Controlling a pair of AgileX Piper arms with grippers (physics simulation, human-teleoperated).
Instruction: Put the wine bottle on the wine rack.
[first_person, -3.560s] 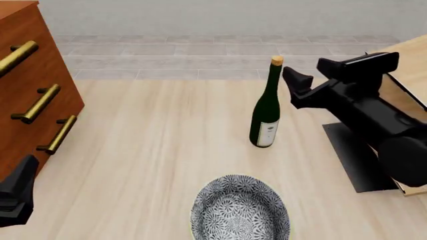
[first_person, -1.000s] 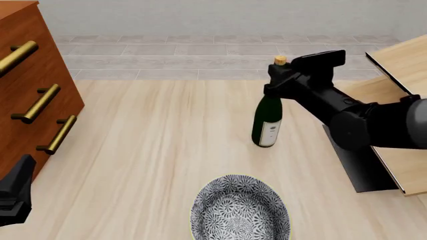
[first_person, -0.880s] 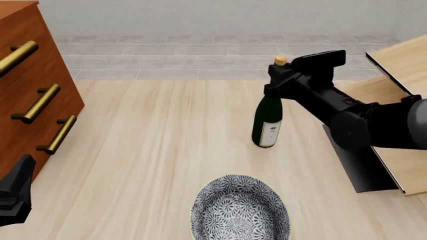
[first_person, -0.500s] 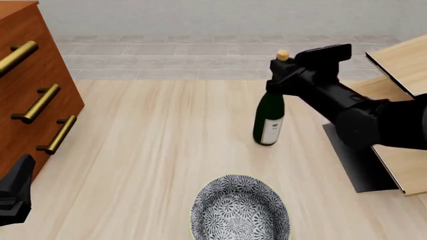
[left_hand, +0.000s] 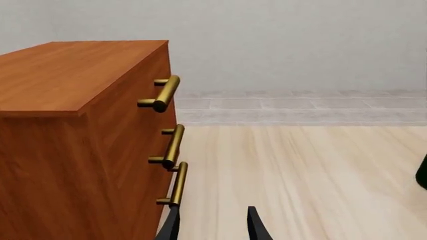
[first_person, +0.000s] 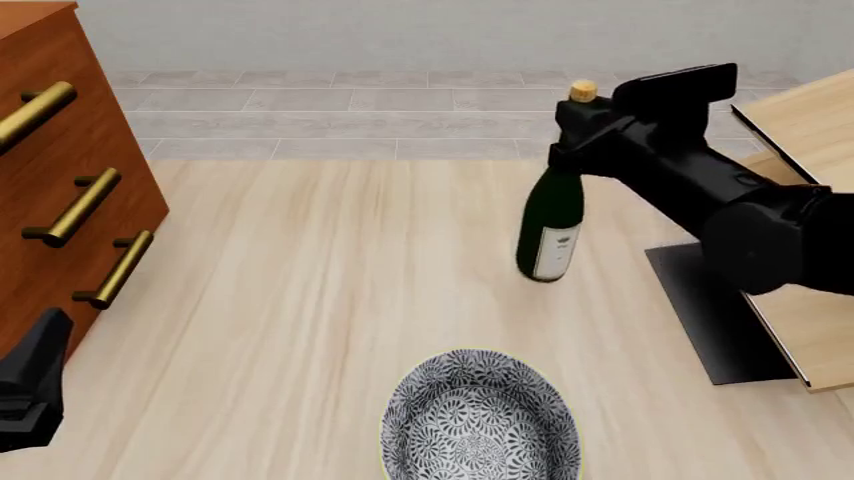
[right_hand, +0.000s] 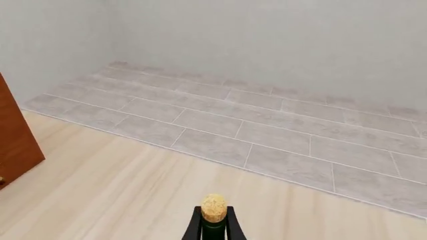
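Observation:
The dark green wine bottle (first_person: 550, 225) with a white label and tan cork is upright, lifted a little off the table in the front view. My right gripper (first_person: 577, 135) is shut on its neck just under the cork. In the right wrist view the cork (right_hand: 213, 208) sits between the two fingers. The pale-wood wine rack (first_person: 801, 200) with its black base stands at the right edge, partly hidden by my right arm. My left gripper (left_hand: 212, 225) is open and empty beside the cabinet, at the front left in the front view (first_person: 27, 390).
A reddish-brown drawer cabinet (first_person: 54, 190) with brass handles stands at the left. A patterned grey bowl (first_person: 481, 415) sits at the front middle. Beyond the table is a tiled floor and a pale wall.
My right gripper closed on the bottle's neck and has lifted it, carrying it slightly right and up. The left arm has not moved.

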